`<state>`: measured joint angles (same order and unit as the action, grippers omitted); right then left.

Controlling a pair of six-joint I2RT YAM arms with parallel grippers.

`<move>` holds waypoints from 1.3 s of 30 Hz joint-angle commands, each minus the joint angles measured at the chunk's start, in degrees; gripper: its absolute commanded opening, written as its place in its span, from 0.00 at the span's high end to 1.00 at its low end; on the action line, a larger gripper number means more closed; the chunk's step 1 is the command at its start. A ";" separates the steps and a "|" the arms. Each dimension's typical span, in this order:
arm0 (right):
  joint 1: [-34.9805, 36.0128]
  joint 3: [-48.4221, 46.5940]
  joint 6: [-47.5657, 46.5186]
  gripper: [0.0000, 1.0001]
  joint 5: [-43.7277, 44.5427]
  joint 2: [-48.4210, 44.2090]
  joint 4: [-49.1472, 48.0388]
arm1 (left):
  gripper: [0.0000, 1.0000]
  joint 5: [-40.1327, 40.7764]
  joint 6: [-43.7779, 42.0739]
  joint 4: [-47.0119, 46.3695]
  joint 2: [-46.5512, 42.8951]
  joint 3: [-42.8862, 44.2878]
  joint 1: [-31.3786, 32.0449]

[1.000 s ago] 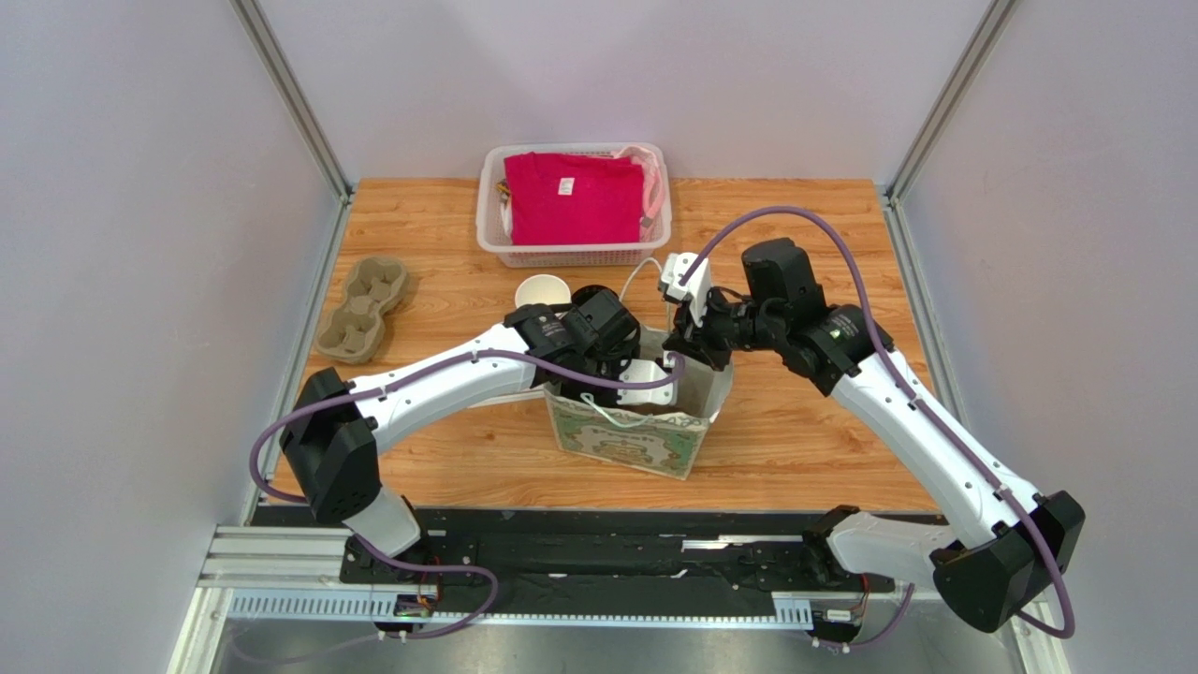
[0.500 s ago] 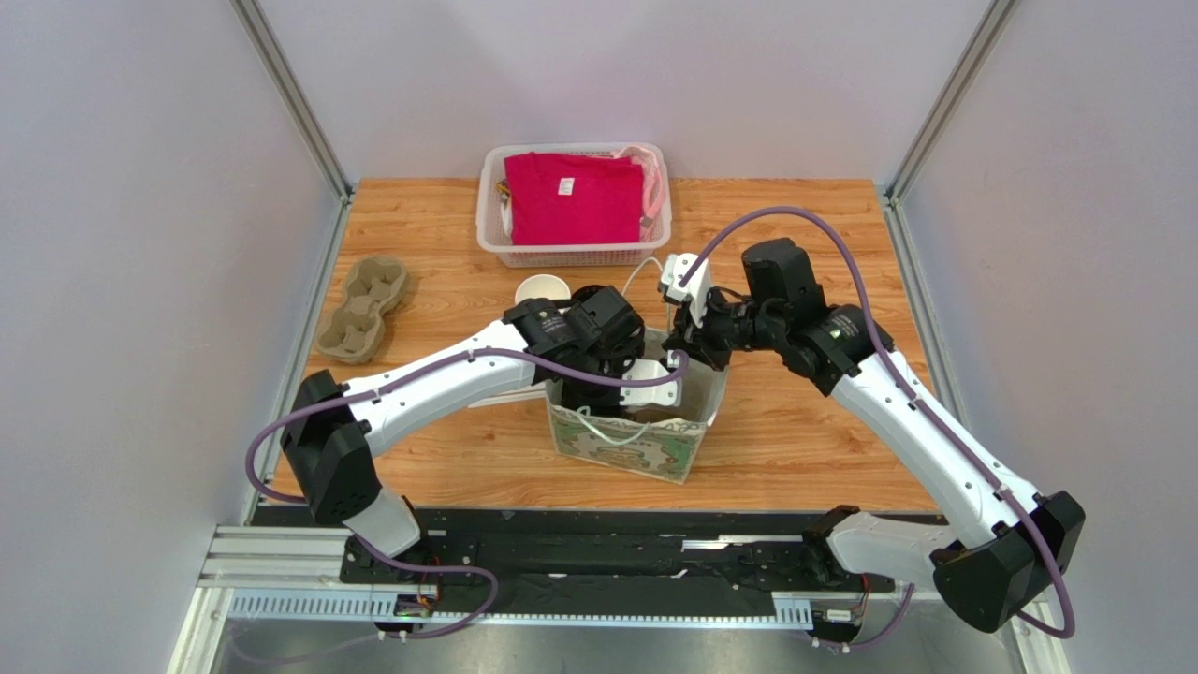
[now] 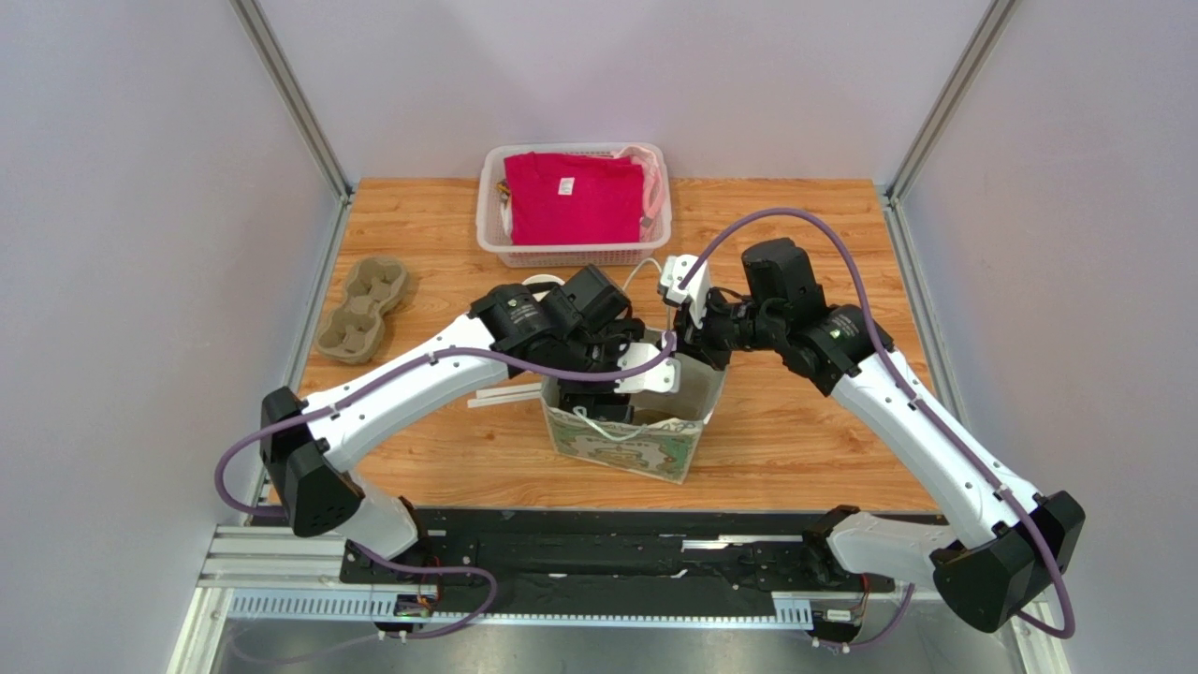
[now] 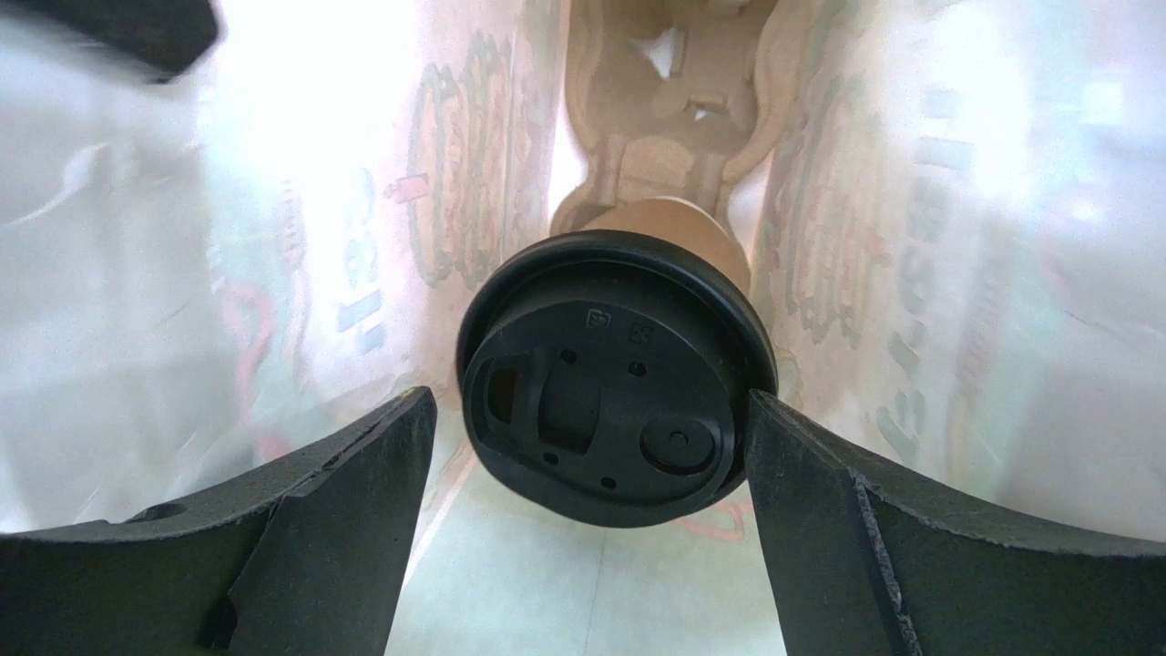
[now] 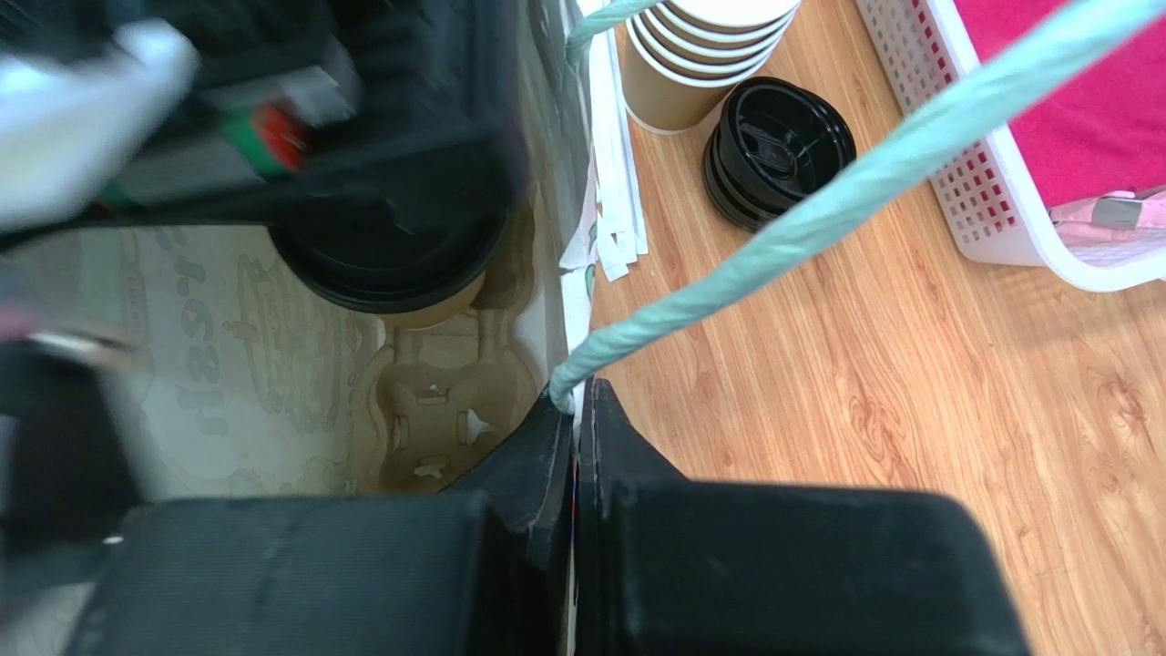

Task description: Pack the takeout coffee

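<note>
The coffee (image 4: 616,376) was seated in the tray (image 4: 671,103) inside the bag (image 3: 629,421). The left pincer (image 4: 589,479) was spread wide around it, untouched. The right pincer (image 5: 575,451) was clamped on the bag's rim. The cup was judged light and crushable, best gripped below the lid.

Overhead view evenly lit and sharp; around the left gripper (image 4: 582,451) the bag walls (image 4: 944,233) glow overexposed and smeared; beside the right gripper (image 5: 575,451) the left arm (image 5: 247,123) blurs.
</note>
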<state>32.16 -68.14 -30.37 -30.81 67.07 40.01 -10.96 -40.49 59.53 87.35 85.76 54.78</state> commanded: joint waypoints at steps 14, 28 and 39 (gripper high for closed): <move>-0.08 0.81 -3.82 1.00 -0.83 -5.19 -1.07 | 0.13 -1.70 4.45 -10.57 -14.66 2.48 -0.55; 0.09 3.19 -7.42 1.00 -2.24 -10.55 -0.11 | 0.01 4.44 18.77 -19.89 -23.63 0.30 -7.66; 0.44 3.80 -8.83 1.00 -1.10 -12.31 2.44 | 0.15 -4.15 17.66 -9.00 -22.67 -8.32 -23.67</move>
<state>32.23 -64.51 -38.04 -31.55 55.72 42.70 -9.78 -21.17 44.62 63.46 79.70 32.82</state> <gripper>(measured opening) 0.010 0.879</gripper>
